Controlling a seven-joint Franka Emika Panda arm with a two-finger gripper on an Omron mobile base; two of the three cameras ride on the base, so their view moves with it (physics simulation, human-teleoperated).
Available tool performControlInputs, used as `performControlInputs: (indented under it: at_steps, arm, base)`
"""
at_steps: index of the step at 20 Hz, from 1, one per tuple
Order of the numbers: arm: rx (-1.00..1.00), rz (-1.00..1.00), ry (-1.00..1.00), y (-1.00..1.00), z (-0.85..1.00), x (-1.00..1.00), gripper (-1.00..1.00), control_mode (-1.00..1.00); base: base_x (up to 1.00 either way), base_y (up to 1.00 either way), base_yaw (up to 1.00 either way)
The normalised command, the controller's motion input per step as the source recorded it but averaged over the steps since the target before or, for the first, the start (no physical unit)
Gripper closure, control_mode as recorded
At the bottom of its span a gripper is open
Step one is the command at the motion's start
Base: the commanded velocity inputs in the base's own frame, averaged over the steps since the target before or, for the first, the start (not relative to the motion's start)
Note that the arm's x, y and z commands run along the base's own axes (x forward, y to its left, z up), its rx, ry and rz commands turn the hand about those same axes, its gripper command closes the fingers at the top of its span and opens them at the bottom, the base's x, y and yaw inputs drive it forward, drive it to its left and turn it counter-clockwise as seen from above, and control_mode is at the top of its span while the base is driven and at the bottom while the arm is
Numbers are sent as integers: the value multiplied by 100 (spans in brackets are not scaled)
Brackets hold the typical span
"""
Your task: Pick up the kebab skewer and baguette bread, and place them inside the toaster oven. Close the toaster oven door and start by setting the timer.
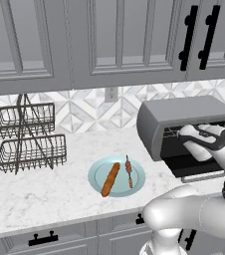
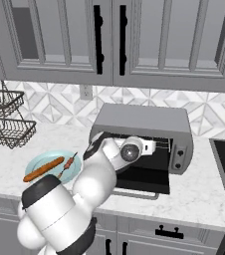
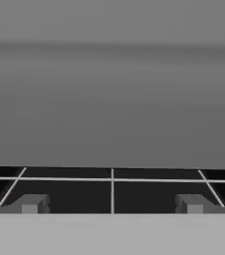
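At 9 o'clock stand 2 wire baskets [image 1: 27, 137]. On the pale blue plate [image 1: 134, 167] lie the baguette bread [image 1: 110, 179] and, at its 3 o'clock, the kebab skewer [image 1: 129, 171], both unpicked. The gripper [image 3: 112, 204], jaws wide and empty, sits inside the toaster oven [image 1: 184, 112] over its rack [image 3: 112, 178]; the lowered toaster oven door [image 1: 196, 169] lies below. Judged next: withdraw toward the plate, clearing the cavity roof.

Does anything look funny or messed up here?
One odd thing: the robot's open, empty fingers are inside the toaster oven over its wire rack, while the baguette bread and kebab skewer lie on the blue plate. Nothing looks spilled or broken.
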Motion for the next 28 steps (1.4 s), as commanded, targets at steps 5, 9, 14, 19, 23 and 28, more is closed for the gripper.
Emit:
performControlInputs:
  at_steps: [5,9,14,19,23,28]
  arm:
    - [2,0,11,0,-16,0,-100,-100]
    - [0,0,1,0,-29,0,-100,-100]
    - [0,0,0,0,-35,-3,-100,-100]
    - [0,0,0,0,-32,-4,-100,-100]
    - [0,0,-9,0,-3,-7,-100,-100]
    - [0,0,-26,0,0,-5,-100,-100]
  base:
    - [0,0,0]
    - [0,0,0]
    - [0,0,0]
    - [0,0,0]
    - [0,0,0]
    - [0,0,0]
